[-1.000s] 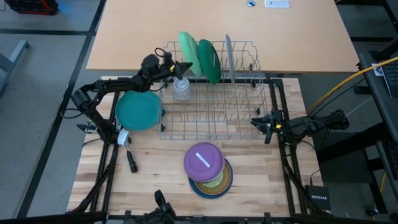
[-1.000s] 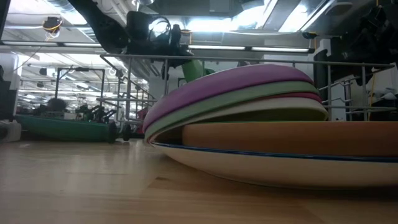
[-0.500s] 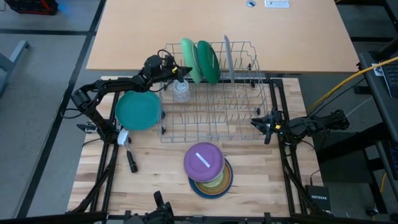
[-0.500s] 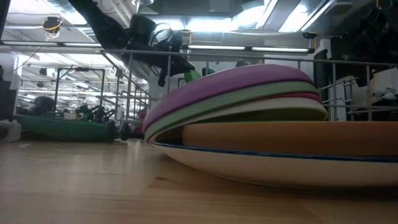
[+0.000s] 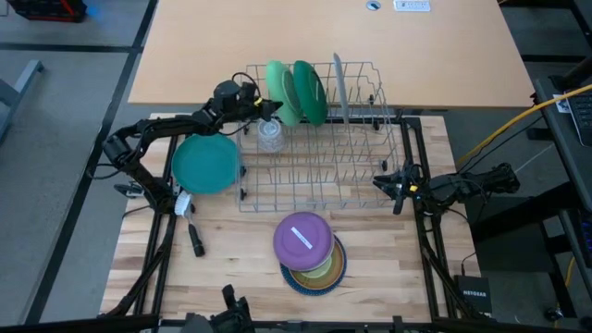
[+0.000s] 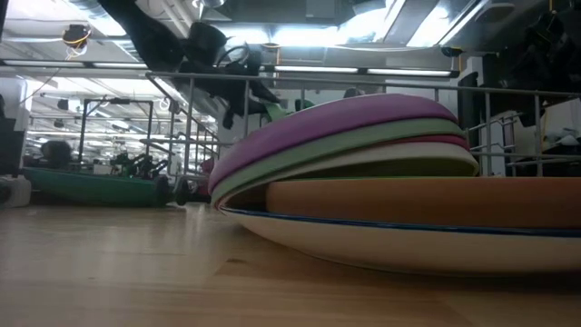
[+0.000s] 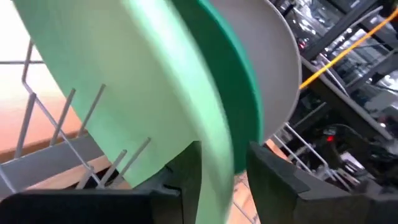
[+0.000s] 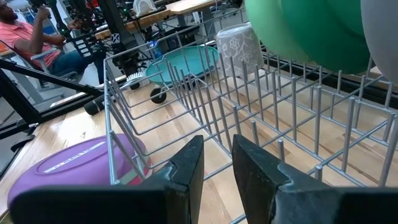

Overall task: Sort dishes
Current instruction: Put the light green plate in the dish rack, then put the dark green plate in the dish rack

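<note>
The left gripper [image 5: 262, 104] reaches into the far left corner of the wire dish rack [image 5: 319, 176], its two fingers [image 7: 180, 180] standing on either side of the rim of a pale green plate [image 5: 279, 90] that sits upright on edge among the rack's tines. In the left wrist view a narrow gap shows between each finger and the plate's edge, so the fingers look parted and slack around the rim rather than pressing it. Just beyond the pale green plate from those fingers stands a darker green plate [image 5: 310, 92], also on edge, and beyond that a grey plate [image 5: 339, 85] seen edge-on from above. A clear glass [image 5: 269, 135] stands in the rack just beside the left gripper's fingers. A teal plate [image 5: 203, 164] lies flat on the wooden table [image 5: 231, 268] outside the rack, under the left arm and well apart from its fingers. The right gripper [image 5: 396, 188] waits at the rack's right side, its fingers [image 8: 186, 168] standing slightly apart with nothing between them, pointing in through the wires. Nearer the table's front edge, well apart from both grippers, sits a stack of dishes [image 5: 308, 254] topped by an upturned purple bowl [image 5: 302, 237]. In the right wrist view a seated person [image 8: 37, 43] shows in the room beyond.
</note>
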Tool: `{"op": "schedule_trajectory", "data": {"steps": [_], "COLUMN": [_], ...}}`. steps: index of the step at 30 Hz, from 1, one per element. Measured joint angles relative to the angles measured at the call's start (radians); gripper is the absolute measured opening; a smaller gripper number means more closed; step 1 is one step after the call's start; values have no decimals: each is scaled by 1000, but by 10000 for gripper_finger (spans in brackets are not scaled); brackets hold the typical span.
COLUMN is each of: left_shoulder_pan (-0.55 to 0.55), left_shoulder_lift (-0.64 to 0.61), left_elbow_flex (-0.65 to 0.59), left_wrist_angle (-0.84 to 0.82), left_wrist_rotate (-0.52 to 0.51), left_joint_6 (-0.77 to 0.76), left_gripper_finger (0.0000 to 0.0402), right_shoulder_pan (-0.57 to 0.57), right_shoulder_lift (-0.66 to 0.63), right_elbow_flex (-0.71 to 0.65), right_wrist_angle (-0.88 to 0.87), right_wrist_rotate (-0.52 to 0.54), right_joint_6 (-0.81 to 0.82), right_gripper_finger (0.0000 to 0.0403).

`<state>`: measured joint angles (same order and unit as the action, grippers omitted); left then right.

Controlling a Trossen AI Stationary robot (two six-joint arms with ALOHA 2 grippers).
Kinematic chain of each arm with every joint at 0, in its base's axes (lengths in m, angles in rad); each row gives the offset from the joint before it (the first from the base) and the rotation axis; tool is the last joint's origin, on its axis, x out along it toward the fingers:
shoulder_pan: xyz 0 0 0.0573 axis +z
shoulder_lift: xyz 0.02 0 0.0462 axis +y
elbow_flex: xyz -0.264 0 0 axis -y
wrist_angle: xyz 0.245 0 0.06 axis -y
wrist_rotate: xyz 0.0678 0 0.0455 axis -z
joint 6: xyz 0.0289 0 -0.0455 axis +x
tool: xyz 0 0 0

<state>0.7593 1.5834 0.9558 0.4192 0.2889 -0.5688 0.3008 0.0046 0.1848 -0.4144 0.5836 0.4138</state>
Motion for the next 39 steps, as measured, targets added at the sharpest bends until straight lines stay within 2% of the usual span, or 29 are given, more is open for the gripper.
{"op": "schedule_trajectory", "data": {"steps": [5,13,17,21,25,32,39], "left_shoulder_pan": [23,49,47,25,-24,-187,-368], "left_shoulder_lift": [-58,-186,-284,-401,-506,-618,-619], "left_elbow_flex": [0,0,0,0,0,0,0], "left_wrist_angle": [-97,-295,-427,-634,-872,-1286,-1552], "left_wrist_rotate": [39,45,64,66,62,36,-140], "left_joint_6": [2,68,164,282,309,187,75], "left_gripper_finger": [116,116,116,116,116,116,116], "right_shoulder_pan": [0,0,0,0,0,0,0], "right_shoulder_lift": [0,0,0,0,0,0,0], "right_elbow_flex": [1,2,2,2,2,2,2], "right_wrist_angle": [-5,-6,-6,-7,-7,-7,-7], "right_wrist_rotate": [0,0,0,0,0,0,0], "right_joint_6": [0,0,0,0,0,0,8], "right_gripper_finger": [88,88,88,88,88,88,88]}}
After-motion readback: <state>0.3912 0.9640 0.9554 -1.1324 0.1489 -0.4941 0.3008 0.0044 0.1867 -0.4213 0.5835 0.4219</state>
